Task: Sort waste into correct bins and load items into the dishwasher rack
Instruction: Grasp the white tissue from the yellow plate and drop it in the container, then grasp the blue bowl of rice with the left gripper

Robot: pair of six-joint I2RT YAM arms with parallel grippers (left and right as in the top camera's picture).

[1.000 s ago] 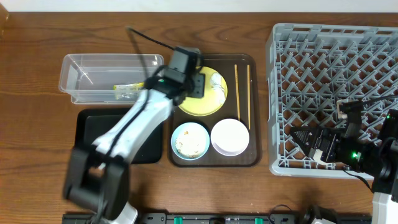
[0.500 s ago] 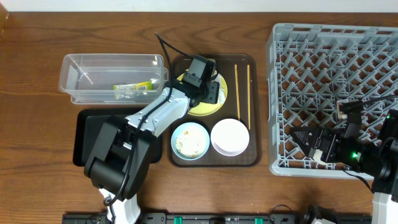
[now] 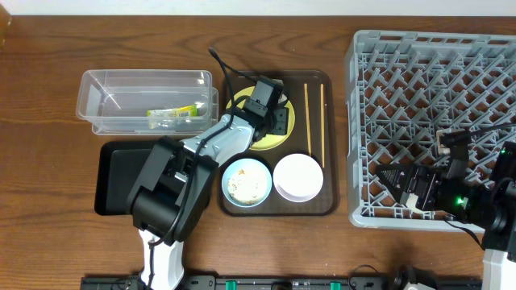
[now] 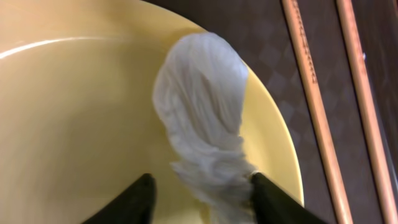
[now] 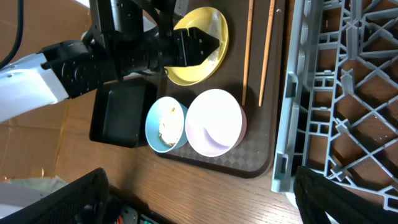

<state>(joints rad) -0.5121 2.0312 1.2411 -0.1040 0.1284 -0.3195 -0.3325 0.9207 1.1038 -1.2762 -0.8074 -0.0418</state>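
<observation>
My left gripper (image 4: 202, 186) is open and low over the pale-yellow plate (image 4: 81, 112), its fingers on either side of the lower end of the crumpled white paper scrap (image 4: 202, 106), which touches the right finger. In the overhead view the left gripper (image 3: 276, 121) covers part of the plate (image 3: 266, 143). The snack wrapper (image 3: 173, 115) lies in the clear tub (image 3: 97, 93). The blue bowl (image 3: 246, 181) holds rice scraps beside the white bowl (image 3: 298, 177). Two chopsticks (image 3: 305, 121) lie right of the plate. My right gripper (image 3: 403, 185) is open and empty at the grey rack's (image 3: 435, 89) front edge.
The black tray (image 3: 117, 173) sits below the tub, partly under the left arm. Plate, bowls and chopsticks all rest on the brown serving tray (image 3: 322, 205). The right wrist view shows the serving tray (image 5: 249, 158) and the rack edge (image 5: 292, 124).
My left arm has swung right from the tub side to the plate and come down around the paper scrap. The right arm has not moved.
</observation>
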